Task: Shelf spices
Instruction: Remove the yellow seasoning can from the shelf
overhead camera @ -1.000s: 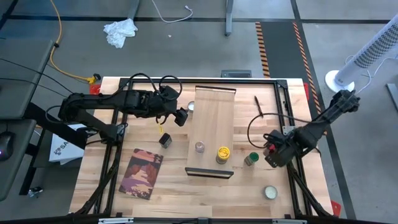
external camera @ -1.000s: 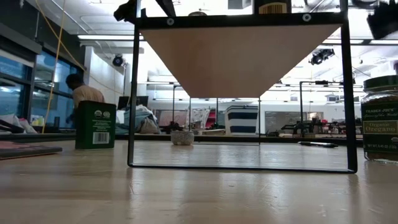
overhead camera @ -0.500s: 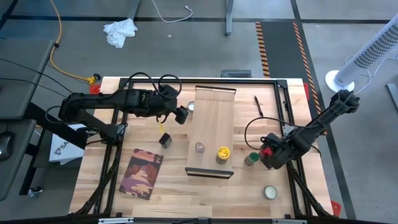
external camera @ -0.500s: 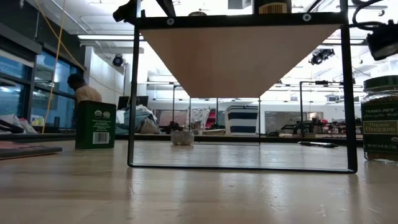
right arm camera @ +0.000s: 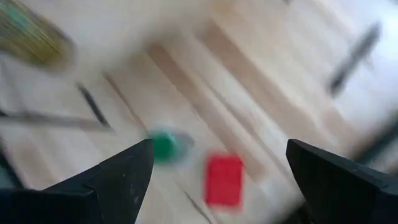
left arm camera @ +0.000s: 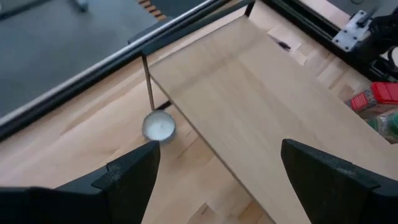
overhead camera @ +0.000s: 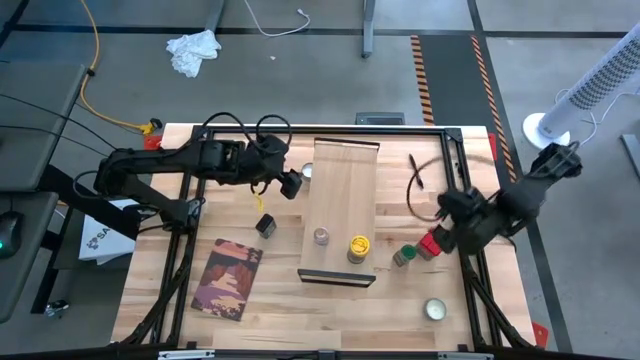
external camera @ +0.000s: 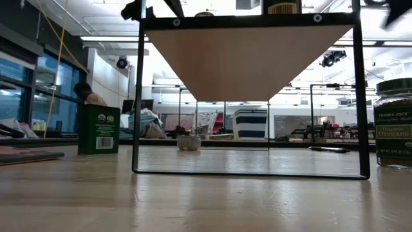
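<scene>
Since the red-topped container [overhead camera: 432, 245] now lies bare on the table beside the green-lidded jar [overhead camera: 403, 256], right of the shelf [overhead camera: 343, 180], it is judged released unshelved by the right gripper [overhead camera: 462, 222], lifted away with fingers spread, while the open left gripper [overhead camera: 291, 187] waits.

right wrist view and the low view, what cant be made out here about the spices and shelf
- Right wrist view: motion blur leaves the green-lidded jar and red-topped container as smears; no labels readable.
- Low view: the shelf board shows from beneath, so the jars on top are hidden except one cut off by the top edge and the top of a small one peeking over the board.
- Low view: the oregano jar is cut by the right edge.
- High view: labels too small to read.
</scene>
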